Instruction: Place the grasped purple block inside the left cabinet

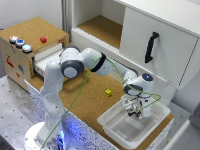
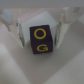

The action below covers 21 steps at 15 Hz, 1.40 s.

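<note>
In the wrist view the purple block (image 2: 41, 39), a dark cube with yellow letters, rests on the floor of a white tray (image 2: 15, 65). My gripper (image 2: 41, 36) is open and straddles it, with a finger (image 2: 18, 32) on each side and a narrow gap between each pad and the cube. In the exterior view the gripper (image 1: 134, 109) hangs low inside the white tray (image 1: 112, 125) at the front of the exterior view's right, and the block is too small to make out there. The left cabinet (image 1: 100, 27), doorless with a cork floor, stands at the back.
A small yellow cube (image 1: 108, 92) lies on the cork table just beside the tray. A white door with a black handle (image 1: 151, 47) closes the compartment to the right of the left cabinet. A cork box with coloured buttons (image 1: 22, 42) and a pulled-out drawer (image 1: 47, 59) stands at the exterior view's left.
</note>
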### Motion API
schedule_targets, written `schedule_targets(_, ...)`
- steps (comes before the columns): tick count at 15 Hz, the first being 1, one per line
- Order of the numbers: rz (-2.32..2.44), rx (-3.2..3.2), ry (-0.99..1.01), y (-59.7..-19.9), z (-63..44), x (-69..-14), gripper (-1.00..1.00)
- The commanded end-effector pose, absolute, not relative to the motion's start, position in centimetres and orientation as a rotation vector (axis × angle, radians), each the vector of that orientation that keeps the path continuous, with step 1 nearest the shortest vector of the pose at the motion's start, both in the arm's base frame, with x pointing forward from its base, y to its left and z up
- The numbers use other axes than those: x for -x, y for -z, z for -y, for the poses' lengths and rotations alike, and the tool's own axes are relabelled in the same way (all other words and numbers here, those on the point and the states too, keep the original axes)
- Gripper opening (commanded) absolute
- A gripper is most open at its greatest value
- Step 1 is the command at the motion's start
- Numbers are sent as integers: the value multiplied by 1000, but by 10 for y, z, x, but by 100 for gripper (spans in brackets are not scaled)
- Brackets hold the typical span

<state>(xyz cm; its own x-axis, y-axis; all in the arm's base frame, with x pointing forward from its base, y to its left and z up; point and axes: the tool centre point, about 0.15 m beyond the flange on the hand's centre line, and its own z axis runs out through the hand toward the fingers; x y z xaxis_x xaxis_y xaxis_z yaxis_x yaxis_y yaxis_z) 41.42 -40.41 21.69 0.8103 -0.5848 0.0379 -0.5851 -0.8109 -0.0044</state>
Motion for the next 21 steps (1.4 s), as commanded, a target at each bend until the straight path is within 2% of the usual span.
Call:
schedule_targets(1, 958, -3030, -54, -205, 398, -426, -100)
schedule_targets(5, 895, -3026, -182, -243, 373, -428, -100)
schedule_targets(8, 790, -3020, -325, -296, 332, -424, -100)
schedule_targets(13, 558, -3043, -405, -353, 246, -414, -100)
schedule_targets(21, 55, -3164, -425, -378, 82, -434, -100)
